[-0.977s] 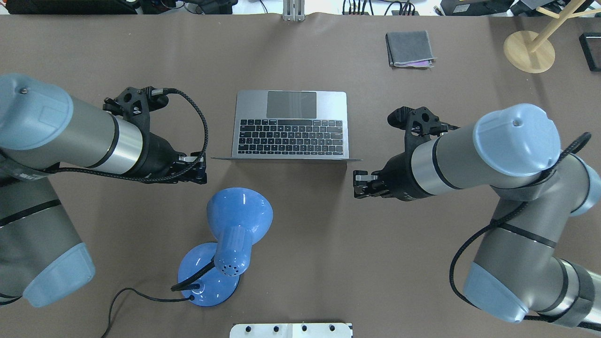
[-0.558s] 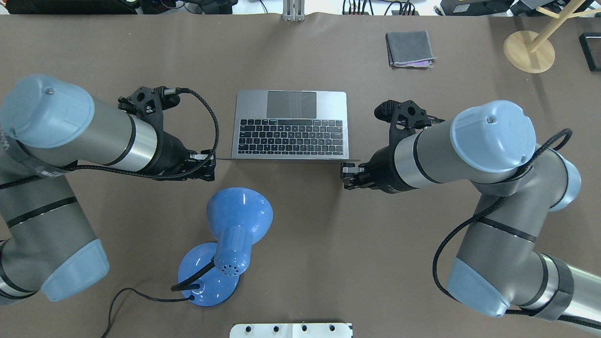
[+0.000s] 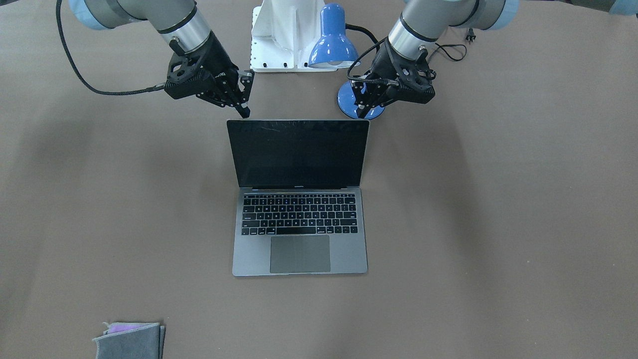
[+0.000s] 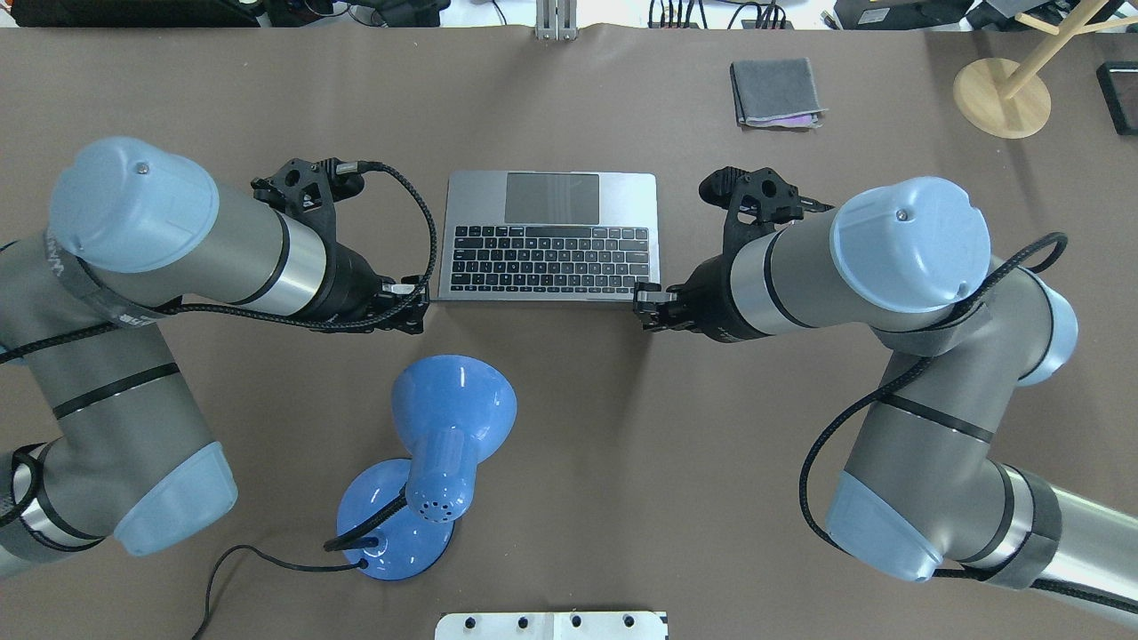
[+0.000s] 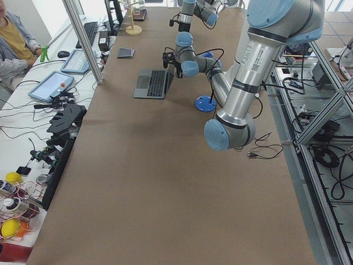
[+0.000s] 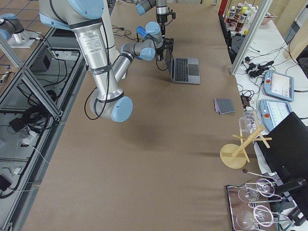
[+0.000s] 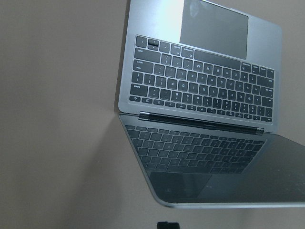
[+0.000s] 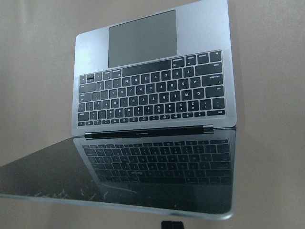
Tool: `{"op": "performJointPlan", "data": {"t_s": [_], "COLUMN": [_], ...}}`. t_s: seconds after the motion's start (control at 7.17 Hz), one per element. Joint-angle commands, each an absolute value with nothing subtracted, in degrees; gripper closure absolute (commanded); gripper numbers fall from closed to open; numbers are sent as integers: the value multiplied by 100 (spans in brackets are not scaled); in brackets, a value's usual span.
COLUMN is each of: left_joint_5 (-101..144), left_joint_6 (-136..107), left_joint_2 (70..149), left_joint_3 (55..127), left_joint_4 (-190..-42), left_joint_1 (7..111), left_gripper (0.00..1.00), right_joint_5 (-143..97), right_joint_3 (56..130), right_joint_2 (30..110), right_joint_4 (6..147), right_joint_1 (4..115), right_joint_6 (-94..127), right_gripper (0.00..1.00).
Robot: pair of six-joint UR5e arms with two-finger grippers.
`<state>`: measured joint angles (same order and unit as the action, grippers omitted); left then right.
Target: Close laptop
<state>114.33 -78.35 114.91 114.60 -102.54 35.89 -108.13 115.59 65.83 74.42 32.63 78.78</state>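
The laptop (image 4: 551, 236) stands open in the middle of the table, its black screen (image 3: 298, 153) facing away from me and its keyboard and trackpad beyond. My left gripper (image 4: 413, 311) is at the lid's top right corner in the front view (image 3: 363, 107). My right gripper (image 4: 645, 307) is at the top left corner in the front view (image 3: 244, 102). Both look shut and empty, just behind the lid's edge. Each wrist view shows the laptop (image 7: 200, 90) (image 8: 152, 95) with one black fingertip (image 7: 167, 224) (image 8: 171, 224) at the bottom.
A blue desk lamp (image 4: 453, 418) with its cable stands just behind the laptop, between my arms. A folded grey cloth (image 4: 775, 92) lies at the far right. A wooden stand (image 4: 1002, 96) is at the far right corner. A white base plate (image 4: 551, 625) sits at the near edge.
Both arms have moved a little inward and forward, bringing the grippers closer to the lid's top corners. The laptop still stands open.
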Motion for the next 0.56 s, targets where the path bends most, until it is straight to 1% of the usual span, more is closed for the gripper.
{"op": "performJointPlan", "data": {"t_s": [0.0, 0.42], "left_joint_5": [11216, 10900], "left_joint_6": [-7814, -7761], "left_joint_2": [11601, 11751], "left_joint_3": [11382, 11303], "left_joint_4": [-10283, -10292], "left_joint_1": [3595, 3630], "left_gripper": [100, 100], "right_joint_5": [-10802, -10811], "right_joint_3": [11505, 11313], "right_joint_2": [6557, 6355], "right_joint_4": [7444, 7444], "right_joint_1": [3357, 3568], "right_joint_6": [7866, 7840], "right_gripper": [100, 100]}}
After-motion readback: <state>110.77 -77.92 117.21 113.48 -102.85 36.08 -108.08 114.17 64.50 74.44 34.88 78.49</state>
